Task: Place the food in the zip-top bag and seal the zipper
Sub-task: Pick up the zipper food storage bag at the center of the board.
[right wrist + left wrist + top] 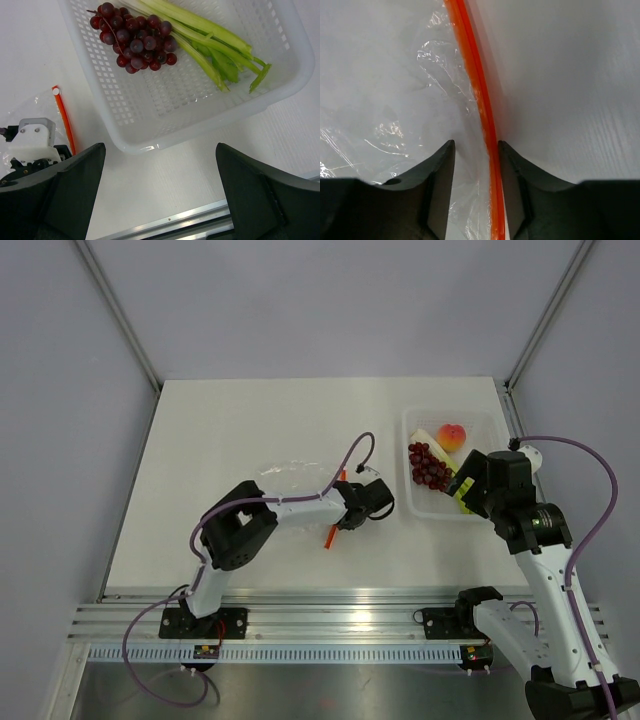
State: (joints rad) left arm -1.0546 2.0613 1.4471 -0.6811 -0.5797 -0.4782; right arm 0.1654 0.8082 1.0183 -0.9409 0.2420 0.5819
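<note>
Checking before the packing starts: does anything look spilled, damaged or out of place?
Nothing stands out: grapes, green stalks and peach sit inside the basket, and the clear bag lies on the table, nothing spilled.

White left arm [290,508] and right arm [548,575] have black joints and purple cables [611,485]; the left tool [476,142] is black.

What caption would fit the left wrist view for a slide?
The left gripper straddles the orange-red zipper of the clear zip-top bag, jaws apart.
</note>
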